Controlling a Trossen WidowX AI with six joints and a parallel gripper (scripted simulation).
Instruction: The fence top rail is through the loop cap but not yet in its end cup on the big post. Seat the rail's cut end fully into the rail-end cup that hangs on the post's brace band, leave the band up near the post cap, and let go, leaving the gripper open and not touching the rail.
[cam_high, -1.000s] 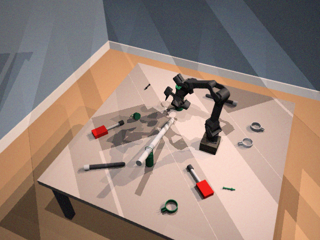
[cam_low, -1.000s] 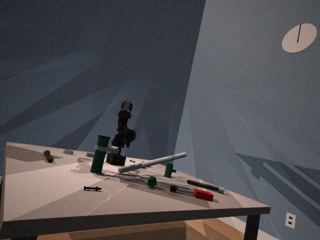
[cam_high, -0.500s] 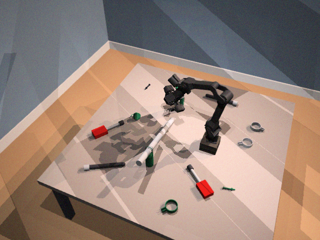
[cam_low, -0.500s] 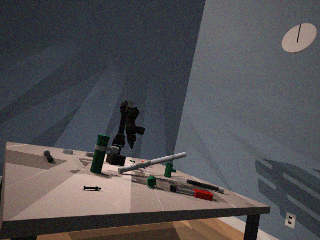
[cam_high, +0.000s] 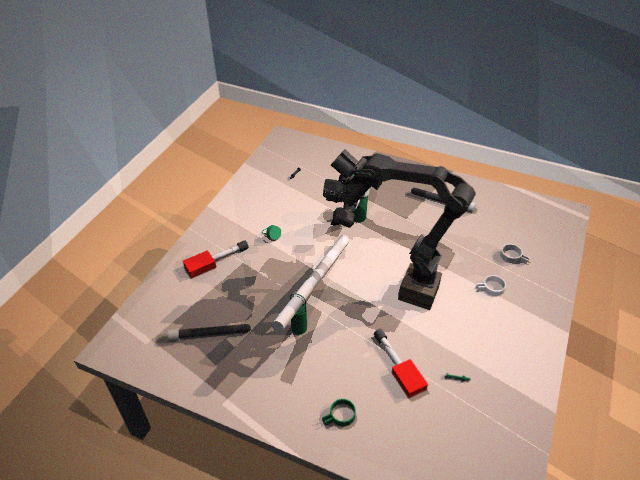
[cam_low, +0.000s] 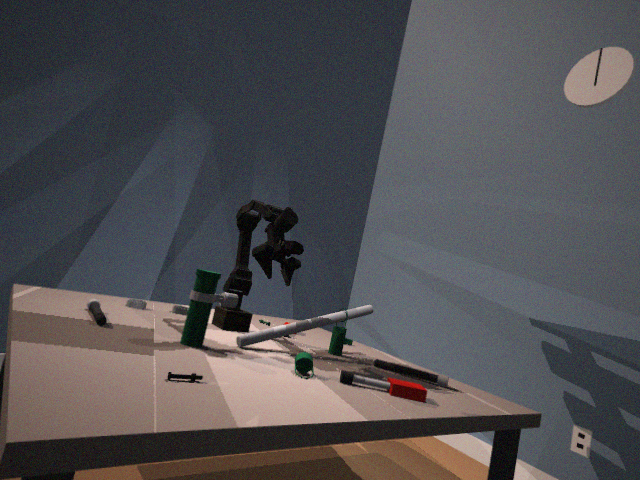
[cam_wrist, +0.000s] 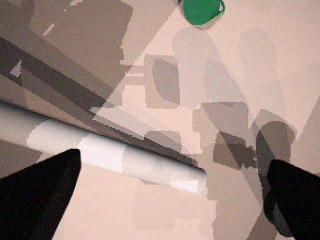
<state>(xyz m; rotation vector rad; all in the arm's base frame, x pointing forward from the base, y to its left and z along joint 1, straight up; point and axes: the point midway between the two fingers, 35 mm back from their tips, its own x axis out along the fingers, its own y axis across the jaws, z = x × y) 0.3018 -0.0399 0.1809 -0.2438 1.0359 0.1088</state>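
The white rail (cam_high: 315, 276) (cam_low: 305, 324) (cam_wrist: 105, 152) slopes down from the thin loop above the small green post (cam_high: 298, 320) (cam_low: 337, 341). Its lower end appears to rest on the table, short of the big green post (cam_high: 361, 209) (cam_low: 197, 320). The grey band (cam_low: 204, 296) sits high on that post, below its cap. The grey rail-end cup (cam_low: 227, 299) sticks out from the band and is empty. My gripper (cam_low: 278, 281) (cam_wrist: 176, 163) is open and empty above the rail's lower end. In the wrist view, the right finger partly hides the post and cup.
A green cap (cam_high: 273, 233) (cam_low: 303, 361) (cam_wrist: 201, 10) and a red block with a white handle (cam_high: 199, 264) (cam_low: 406, 390) lie beyond the rail. A dark rod (cam_high: 214, 331) (cam_low: 408, 370) lies beyond the small post. A black bolt (cam_high: 295, 173) (cam_low: 184, 377) lies near the far edge.
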